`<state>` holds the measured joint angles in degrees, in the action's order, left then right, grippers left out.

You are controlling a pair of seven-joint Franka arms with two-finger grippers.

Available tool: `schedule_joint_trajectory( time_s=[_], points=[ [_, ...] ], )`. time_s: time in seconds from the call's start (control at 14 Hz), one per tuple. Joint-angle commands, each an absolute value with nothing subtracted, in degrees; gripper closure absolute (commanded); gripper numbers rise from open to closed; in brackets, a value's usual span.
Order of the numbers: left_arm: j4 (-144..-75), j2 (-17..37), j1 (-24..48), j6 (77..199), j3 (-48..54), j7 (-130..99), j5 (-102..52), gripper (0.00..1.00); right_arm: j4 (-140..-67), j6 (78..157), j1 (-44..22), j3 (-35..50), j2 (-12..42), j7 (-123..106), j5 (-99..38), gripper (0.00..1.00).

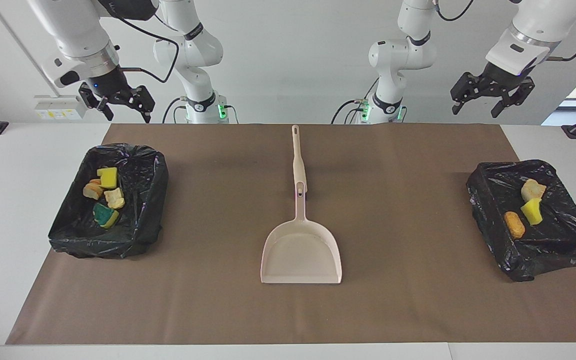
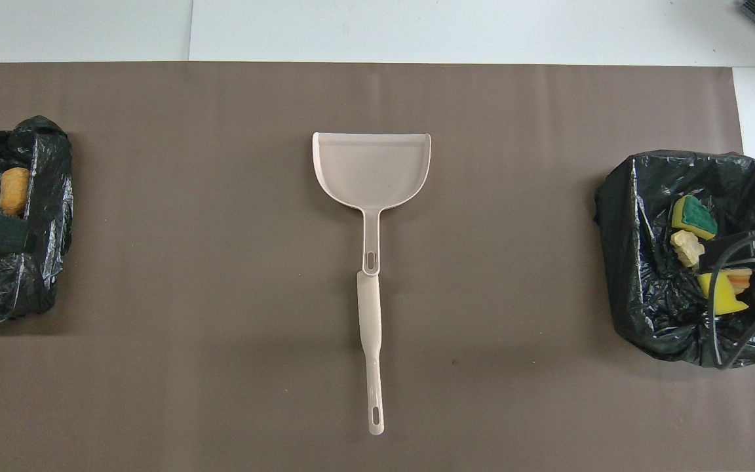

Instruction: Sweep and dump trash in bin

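Both end effectors (image 1: 492, 95) (image 1: 117, 102) raised, open, empty.

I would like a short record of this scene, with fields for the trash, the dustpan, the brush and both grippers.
trash: four scraps in the bin at the right arm's end; three scraps in the bin at the left arm's end
dustpan: empty, on the mat
brush: lying in line with the dustpan handle
left gripper: open, raised, holding nothing
right gripper: open, raised, holding nothing
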<state>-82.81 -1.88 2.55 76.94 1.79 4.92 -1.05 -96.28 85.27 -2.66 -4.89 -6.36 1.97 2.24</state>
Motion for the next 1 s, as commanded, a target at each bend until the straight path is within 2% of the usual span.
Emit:
schedule_joint_trajectory(
  time_s=[0.0, 0.93],
  points=[
    [-83.40, -3.51, 2.29, 75.06, 1.23, 8.95, -0.88, 0.00, -97.21, 84.81, -2.11, -4.75, -7.47, 0.97, 0.88, 0.00],
    [-83.49, -3.52, 2.29, 76.82, 0.97, 8.44, 0.79, 0.00, -97.21, 85.16, -2.11, -4.75, -7.47, 1.05, 0.88, 0.00]
  ],
)
